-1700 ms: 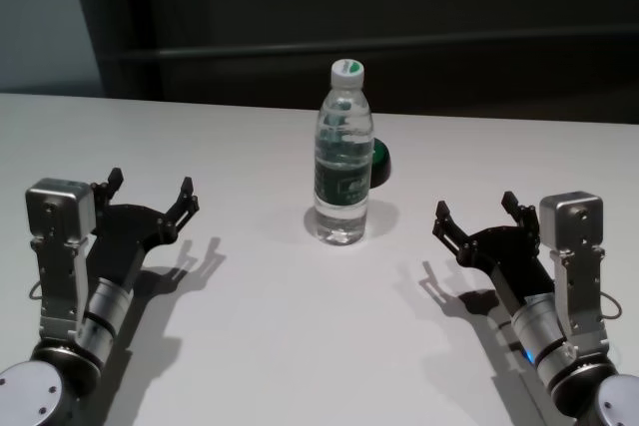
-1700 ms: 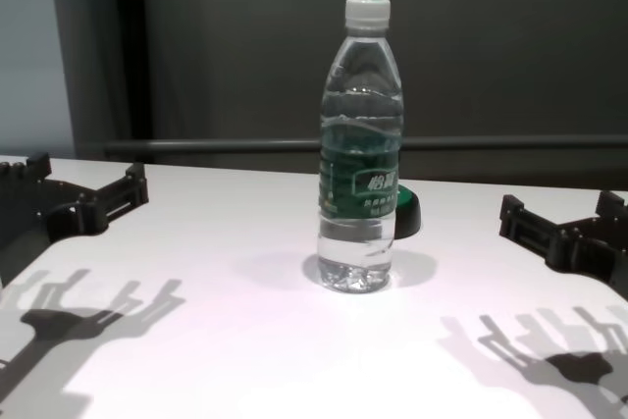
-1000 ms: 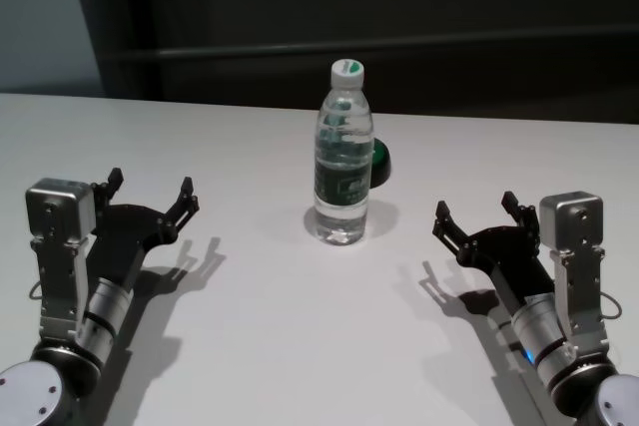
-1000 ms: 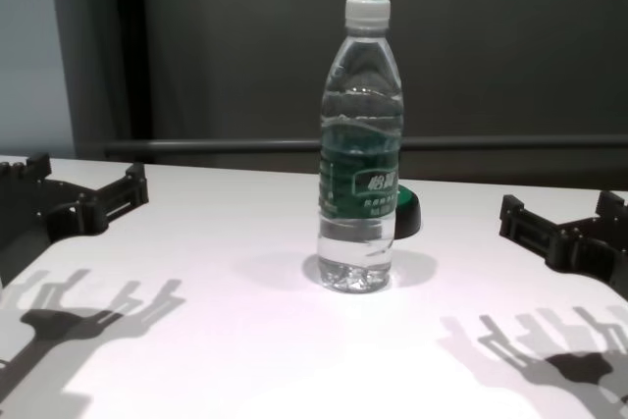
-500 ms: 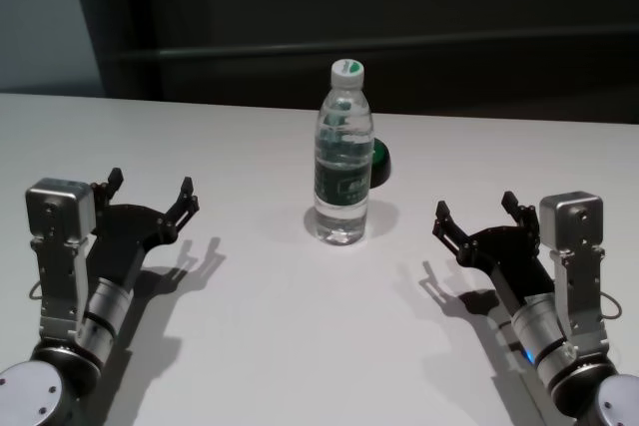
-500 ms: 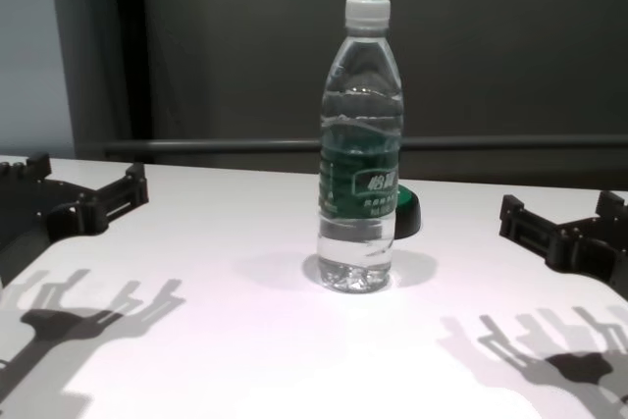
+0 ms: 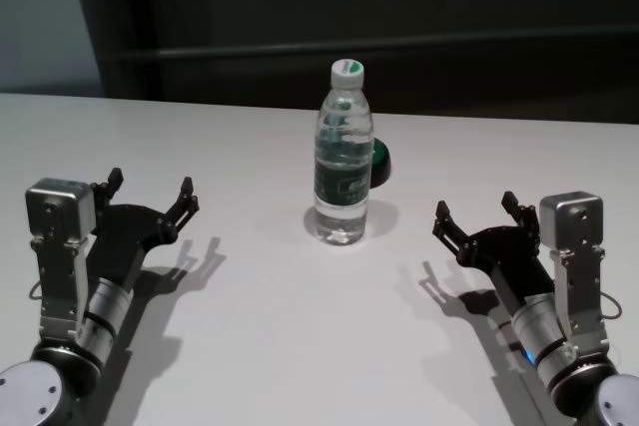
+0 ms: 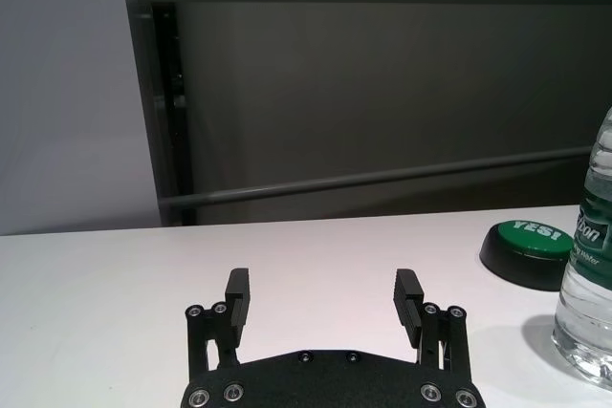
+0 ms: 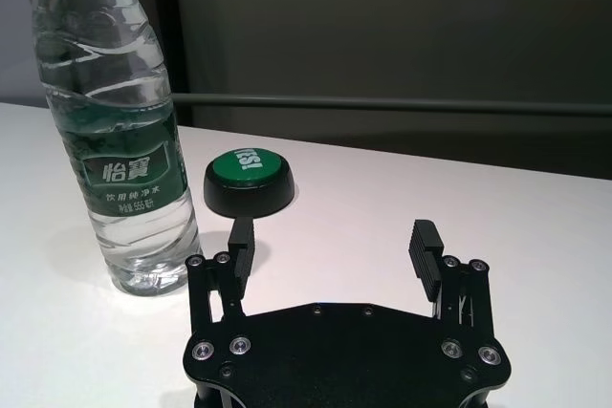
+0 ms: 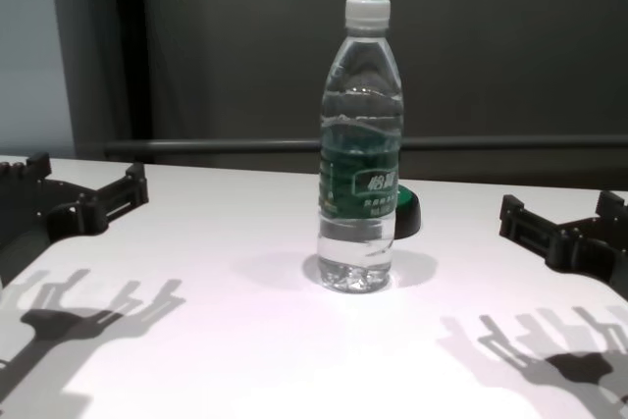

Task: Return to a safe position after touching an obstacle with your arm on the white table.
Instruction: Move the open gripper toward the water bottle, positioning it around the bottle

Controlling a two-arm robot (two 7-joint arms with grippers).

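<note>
White table (image 7: 300, 346): both grippers gape wide, empty.

A water bottle (image 7: 342, 162) stands upright on the tabletop (image 7: 300, 346) at the centre of the frame. A low round button (image 7: 380, 162) sits just behind it, to its right. The left gripper (image 7: 150, 190) is at lower left, the right gripper (image 7: 477, 214) at lower right, both well apart from the bottle.

Dark wall panel (image 10: 392, 66) with horizontal rail (image 10: 245, 145) behind
</note>
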